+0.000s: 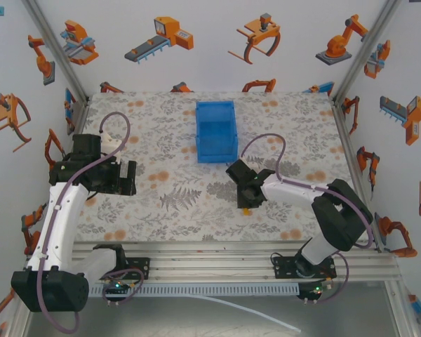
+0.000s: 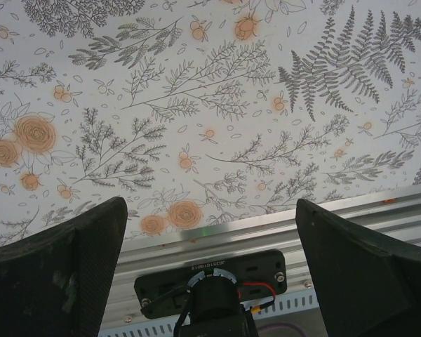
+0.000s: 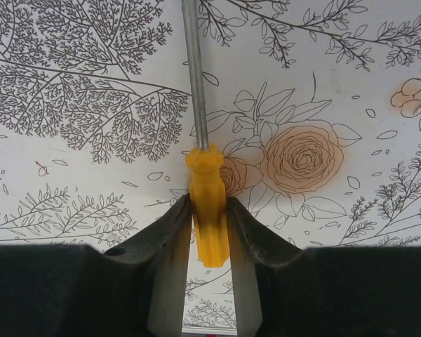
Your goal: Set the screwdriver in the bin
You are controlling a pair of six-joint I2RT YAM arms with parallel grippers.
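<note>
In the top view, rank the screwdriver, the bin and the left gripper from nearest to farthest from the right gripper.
1. screwdriver, held by the right gripper.
2. bin, beyond it toward the back.
3. left gripper, far off to the left.

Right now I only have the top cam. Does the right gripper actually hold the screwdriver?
Observer: Yes. The right wrist view shows the right gripper shut on the screwdriver, gripping the orange-yellow handle, with the shaft pointing straight out ahead.
Operator: Left gripper state?
Observer: The left wrist view shows the left gripper open over the floral tabletop, with nothing between its fingers.
</note>
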